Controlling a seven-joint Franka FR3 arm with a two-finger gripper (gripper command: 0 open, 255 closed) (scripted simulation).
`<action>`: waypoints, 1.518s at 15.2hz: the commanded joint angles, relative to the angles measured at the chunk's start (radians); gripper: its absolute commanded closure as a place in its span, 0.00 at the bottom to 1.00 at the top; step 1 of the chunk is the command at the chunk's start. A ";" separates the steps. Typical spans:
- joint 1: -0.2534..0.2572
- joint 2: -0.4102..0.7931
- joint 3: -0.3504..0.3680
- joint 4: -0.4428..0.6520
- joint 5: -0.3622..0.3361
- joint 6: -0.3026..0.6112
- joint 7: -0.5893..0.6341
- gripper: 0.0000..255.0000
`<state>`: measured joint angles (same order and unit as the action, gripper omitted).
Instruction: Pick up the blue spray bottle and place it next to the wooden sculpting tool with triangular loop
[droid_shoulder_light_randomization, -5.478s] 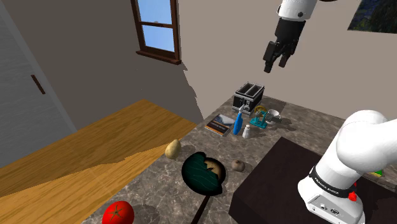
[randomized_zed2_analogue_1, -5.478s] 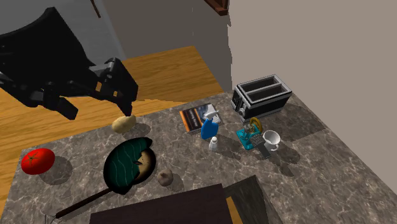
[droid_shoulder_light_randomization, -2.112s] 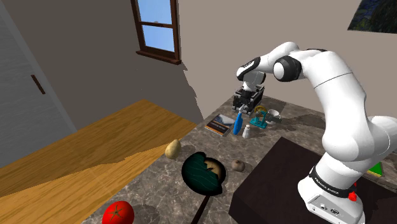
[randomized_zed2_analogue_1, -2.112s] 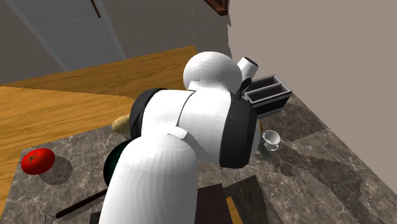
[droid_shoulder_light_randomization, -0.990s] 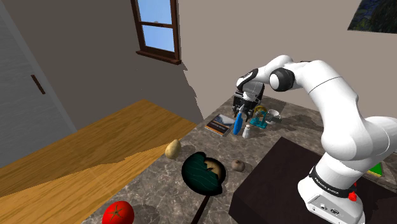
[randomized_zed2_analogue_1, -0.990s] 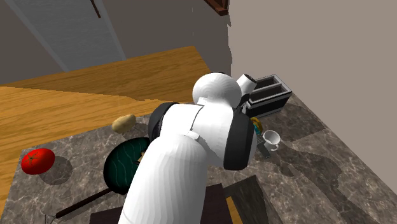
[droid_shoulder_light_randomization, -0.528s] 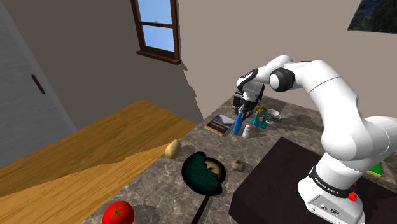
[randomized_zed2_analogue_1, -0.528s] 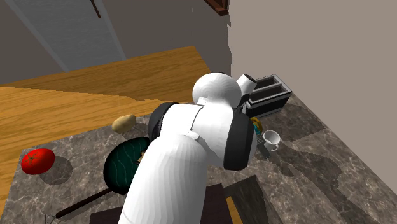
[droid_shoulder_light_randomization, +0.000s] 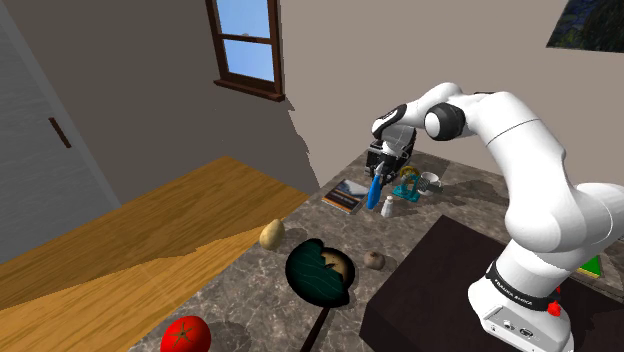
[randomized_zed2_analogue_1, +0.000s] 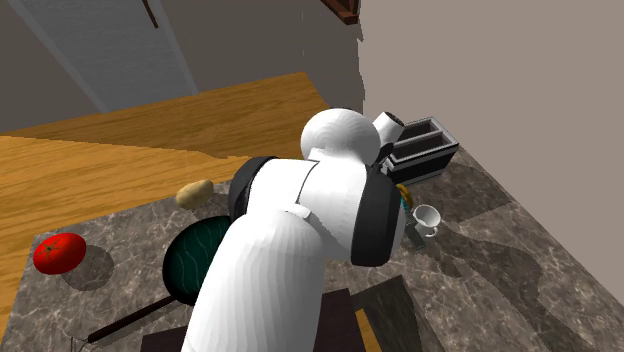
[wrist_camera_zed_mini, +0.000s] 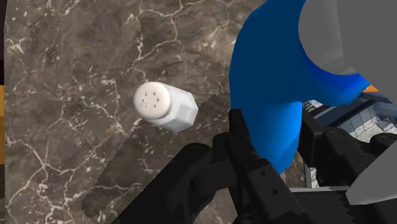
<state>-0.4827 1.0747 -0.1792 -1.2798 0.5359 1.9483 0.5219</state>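
The arm (droid_shoulder_light_randomization: 520, 130), high above the counter (droid_shoulder_light_randomization: 240, 290) seconds ago, now bends down over its far end. The gripper (wrist_camera_zed_mini: 275, 130) clamps the blue bottle (wrist_camera_zed_mini: 267, 83), now tilted rather than upright, just beside the white shaker (wrist_camera_zed_mini: 167, 106).

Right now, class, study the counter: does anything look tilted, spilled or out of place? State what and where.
The blue spray bottle leans instead of standing upright. It is clasped by the tool beside the white shaker, near the toaster. Nothing looks spilled or broken.
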 joint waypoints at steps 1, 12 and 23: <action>0.001 -0.024 -0.004 -0.014 -0.003 -0.010 0.001 1.00; 0.012 -0.141 -0.020 -0.071 -0.019 -0.068 0.021 1.00; 0.021 -0.242 -0.036 -0.094 -0.039 -0.142 0.048 1.00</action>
<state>-0.4647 0.8439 -0.2137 -1.3706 0.4988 1.8132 0.5655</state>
